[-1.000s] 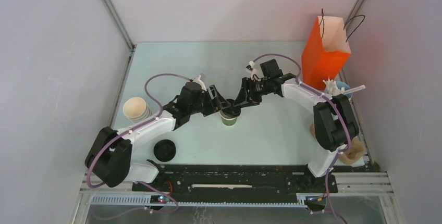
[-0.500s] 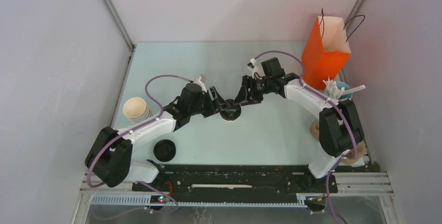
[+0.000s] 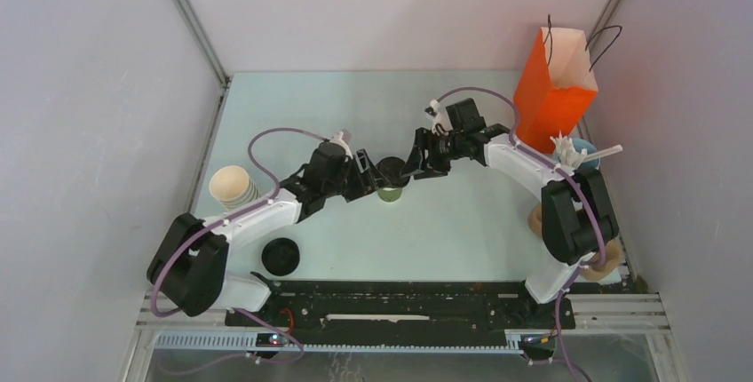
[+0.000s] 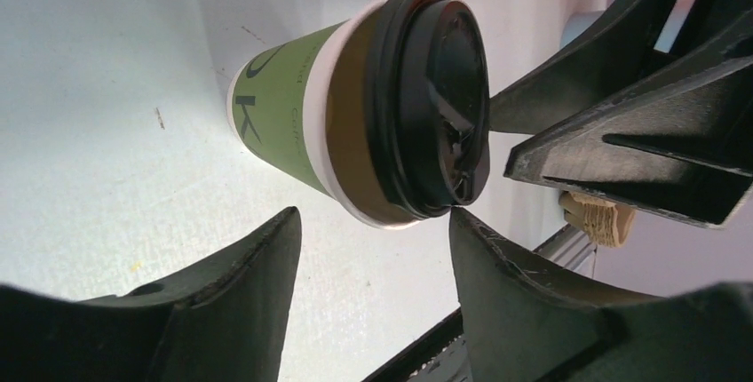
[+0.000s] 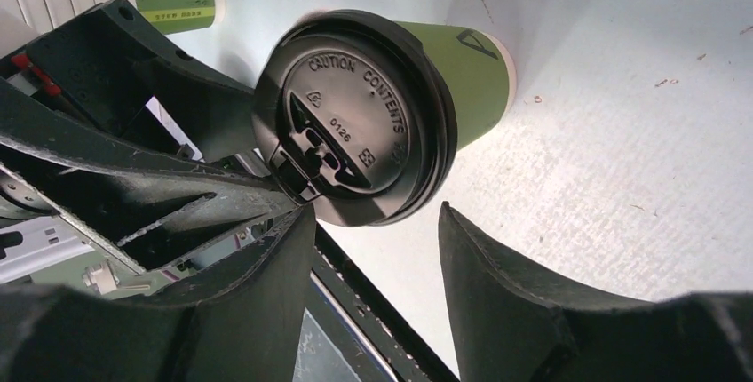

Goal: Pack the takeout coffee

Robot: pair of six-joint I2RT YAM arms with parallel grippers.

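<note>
Step in hand: fitting the black lid onto the cup [image 3: 390,179], upright at mid-frame in the top view, w/ the orange bag [image 3: 552,89] at upper right. The left gripper [image 4: 373,222] and right gripper [image 5: 377,218] flank it, both w/ jaws apart, nothing held. Whether a tip touches it is unclear. Next, prob.: both arms stay at the lid and work it onto the cup's rim.
</note>
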